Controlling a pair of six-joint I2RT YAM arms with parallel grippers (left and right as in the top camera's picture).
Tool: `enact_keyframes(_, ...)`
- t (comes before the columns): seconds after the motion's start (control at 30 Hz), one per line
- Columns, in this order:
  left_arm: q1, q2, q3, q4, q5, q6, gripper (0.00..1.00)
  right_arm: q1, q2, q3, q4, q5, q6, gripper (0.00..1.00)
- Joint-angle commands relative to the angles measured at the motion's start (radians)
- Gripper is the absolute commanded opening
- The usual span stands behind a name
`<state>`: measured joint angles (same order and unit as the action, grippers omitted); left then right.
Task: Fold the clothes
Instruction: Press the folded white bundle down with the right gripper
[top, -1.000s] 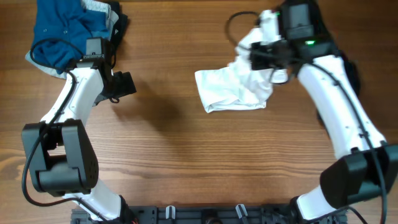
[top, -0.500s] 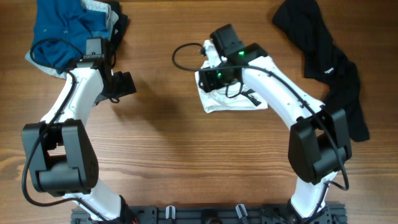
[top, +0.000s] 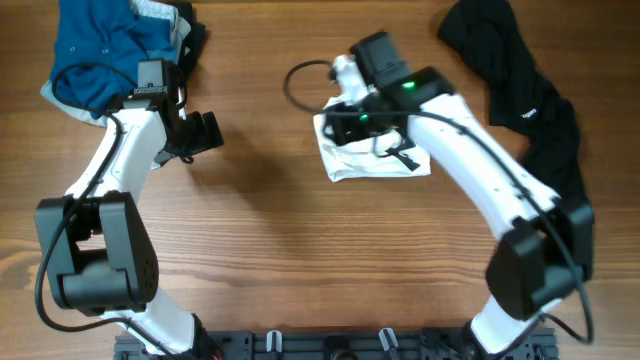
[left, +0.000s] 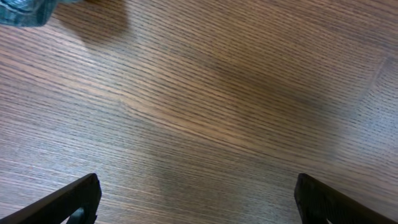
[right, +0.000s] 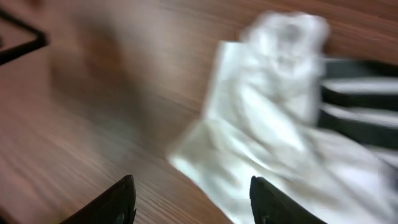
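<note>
A white garment (top: 347, 160) lies bunched and partly folded on the wooden table, right of centre. My right gripper (top: 345, 117) hovers over its upper left part. In the blurred right wrist view this gripper (right: 196, 205) is open. The white garment (right: 273, 124) lies below and ahead of its fingers, and nothing is pinched between them. My left gripper (top: 206, 132) is open at the left, over bare wood. The left wrist view shows the left gripper (left: 199, 204) with its jaws wide apart and nothing between them.
A pile of blue and grey clothes (top: 105, 45) sits at the far left corner; a bit of this pile (left: 25, 9) shows in the left wrist view. A black garment (top: 525, 85) sprawls along the far right. A black cable (top: 300, 80) loops off the right arm.
The right arm swung left from the far right, carrying the white garment's raised part over itself. Its jaws then opened and let go. The black garment is uncovered. The left arm barely moved.
</note>
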<state>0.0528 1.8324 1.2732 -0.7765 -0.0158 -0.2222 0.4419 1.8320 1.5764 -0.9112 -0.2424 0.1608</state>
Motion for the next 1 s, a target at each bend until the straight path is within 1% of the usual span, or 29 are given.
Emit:
enact_keyframes(0.0, 0.004, 0.002, 0.012, 0.007, 0.019, 0.013, 1.00, -0.075, -0.045, 0.009, -0.078, 0.116, 0.098, 0.60)
enact_keyframes(0.1, 0.004, 0.002, 0.012, 0.015, 0.019, 0.013, 1.00, -0.116, -0.042, -0.027, -0.116, 0.109, 0.107, 0.60)
enact_keyframes(0.2, 0.004, 0.002, 0.012, 0.022, 0.019, 0.013, 1.00, -0.121, -0.041, -0.079, -0.096, 0.108, 0.092, 0.60)
enact_keyframes(0.3, 0.004, 0.002, 0.012, 0.022, 0.019, 0.013, 1.00, -0.119, -0.040, -0.140, -0.032, 0.109, 0.068, 0.63)
enact_keyframes(0.33, 0.004, 0.002, 0.012, 0.021, 0.019, 0.013, 1.00, -0.119, -0.040, -0.179, 0.018, 0.108, 0.056, 0.63)
enact_keyframes(0.47, 0.004, 0.002, 0.012, 0.021, 0.019, 0.013, 1.00, -0.119, -0.039, -0.240, 0.116, 0.117, 0.020, 0.63)
enact_keyframes(0.57, 0.004, 0.002, 0.012, 0.021, 0.019, 0.013, 1.00, -0.119, -0.039, -0.262, 0.174, 0.120, 0.001, 0.62)
enact_keyframes(0.7, 0.004, 0.002, 0.012, 0.021, 0.019, 0.013, 1.00, -0.119, -0.039, -0.262, 0.222, 0.119, -0.005, 0.57)
enact_keyframes(0.77, 0.004, 0.002, 0.012, 0.021, 0.019, 0.012, 1.00, -0.119, -0.039, -0.262, 0.231, 0.119, -0.005, 0.49)
enact_keyframes(0.8, 0.004, 0.002, 0.012, 0.021, 0.019, 0.013, 1.00, -0.119, -0.038, -0.262, 0.232, 0.120, -0.006, 0.42)
enact_keyframes(0.83, 0.004, 0.002, 0.012, 0.021, 0.019, 0.012, 1.00, -0.119, -0.038, -0.262, 0.233, 0.119, -0.013, 0.32)
enact_keyframes(0.87, 0.004, 0.002, 0.012, 0.021, 0.019, 0.013, 1.00, -0.119, -0.038, -0.262, 0.232, 0.118, -0.030, 0.13)
enact_keyframes(0.9, 0.004, 0.002, 0.012, 0.021, 0.019, 0.013, 1.00, -0.119, -0.038, -0.262, 0.230, 0.120, -0.031, 0.04)
enact_keyframes(0.97, 0.004, 0.002, 0.012, 0.021, 0.019, 0.013, 1.00, -0.119, -0.038, -0.262, 0.225, 0.119, -0.046, 0.04)
